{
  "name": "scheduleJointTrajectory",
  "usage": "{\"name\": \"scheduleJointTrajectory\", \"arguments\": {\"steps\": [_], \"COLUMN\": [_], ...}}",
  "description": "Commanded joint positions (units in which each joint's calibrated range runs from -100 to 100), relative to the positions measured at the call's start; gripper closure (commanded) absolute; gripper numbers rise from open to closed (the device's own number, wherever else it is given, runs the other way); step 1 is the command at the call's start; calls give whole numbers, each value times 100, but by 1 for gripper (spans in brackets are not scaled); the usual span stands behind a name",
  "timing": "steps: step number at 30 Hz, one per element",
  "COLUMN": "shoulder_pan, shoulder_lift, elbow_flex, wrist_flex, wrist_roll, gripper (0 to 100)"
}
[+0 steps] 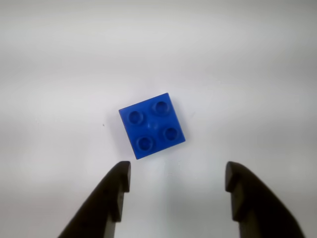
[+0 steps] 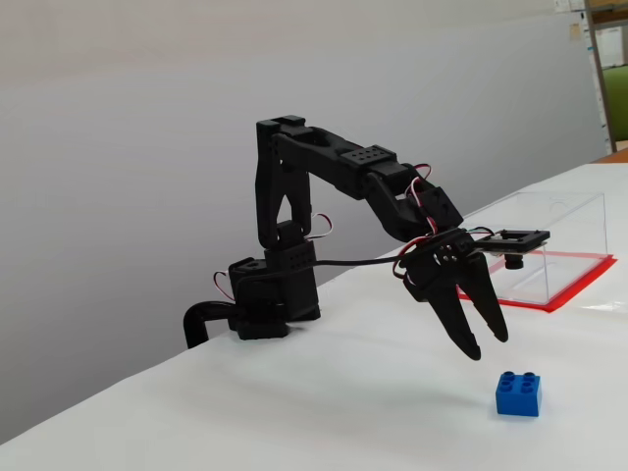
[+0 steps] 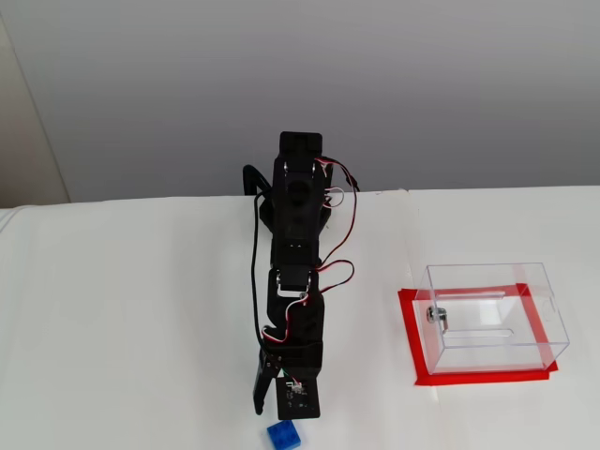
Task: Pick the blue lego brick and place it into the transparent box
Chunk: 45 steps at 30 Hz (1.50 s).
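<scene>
Spreading across every view, a white table (image 3: 122,319) carries the whole scene, backed by a plain grey wall (image 2: 118,147). On it stands a black, jointed robot arm (image 2: 324,162) with red and white wires looped along its links, its base clamped at the table's far edge in a fixed view and its forearm reaching down toward the near edge in the other. To the right of the arm in a fixed view sits the transparent rectangular acrylic box (image 3: 492,314), open at the top, on a flat red base, with a small silver metal cylinder lock (image 3: 436,316) on its left wall; it stands well apart from the arm's tip. The black two-finger gripper (image 1: 177,171) hangs above the table with its jaws partly open and nothing between them, the two dark fingers (image 1: 116,191) entering the wrist view from the bottom edge. Just beyond the fingertips in that view lies the small bright blue plastic lego brick (image 1: 152,125), studs up and turned slightly askew, resting on the bare table. Seen from the side, the gripper's tips hover just above and to the left of the brick, clear of it, and the brick lies well away from the box.
</scene>
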Motion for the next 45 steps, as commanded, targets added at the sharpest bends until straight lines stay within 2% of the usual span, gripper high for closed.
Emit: {"name": "scheduleJointTrajectory", "arguments": {"steps": [1, 4, 8, 45], "shoulder_pan": [-42, -101, -86, -175], "shoulder_lift": [-301, -471, -479, 1175], "elbow_flex": [-52, -43, -79, -1381], "wrist_flex": [-75, -101, -136, -266], "wrist_roll": [-30, -30, -24, -24], "gripper": [77, 70, 68, 68]}}
